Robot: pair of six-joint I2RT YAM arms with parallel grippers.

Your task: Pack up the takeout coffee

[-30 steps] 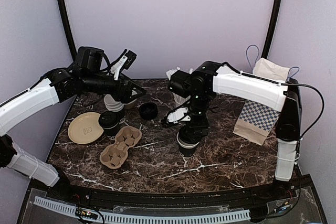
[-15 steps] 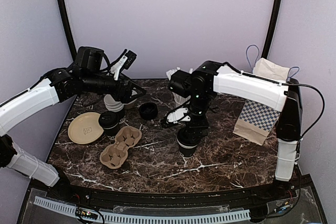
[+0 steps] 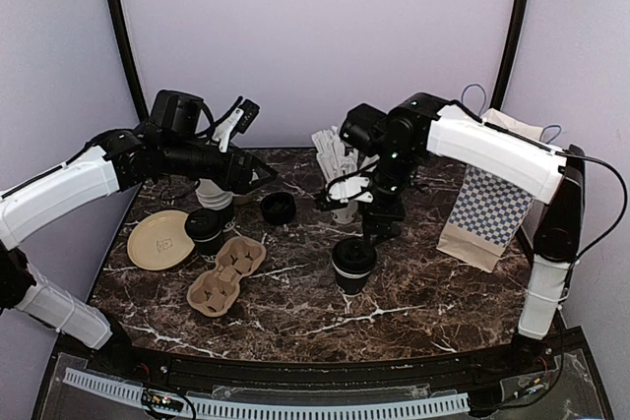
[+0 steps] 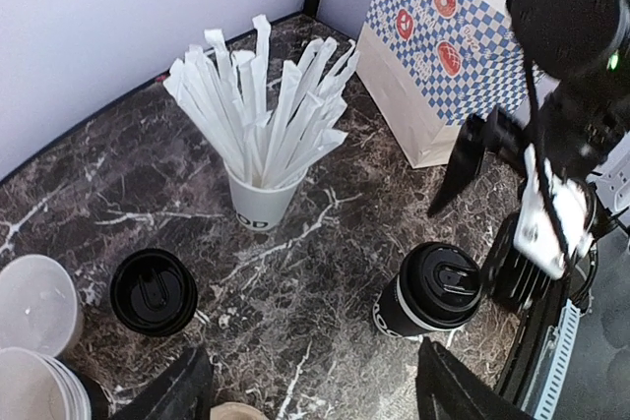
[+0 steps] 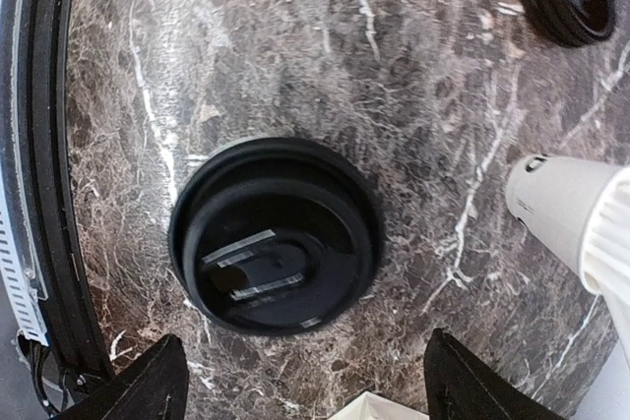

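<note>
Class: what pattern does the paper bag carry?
The paper bag: blue-and-white checks with red doughnut badges; best in the left wrist view.

Soft even light (wrist edges blurred)

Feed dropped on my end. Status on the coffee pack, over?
Left gripper open, empty. Right gripper open above the takeout coffee, not touching. Coffee upright on the table, capped. Straw cup close behind it; bag to its right.

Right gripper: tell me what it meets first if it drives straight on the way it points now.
Most likely the takeout coffee: the right gripper points down, jaws open, and the cup's black lid sits centred ahead in its wrist view. Height above it unclear.
</note>
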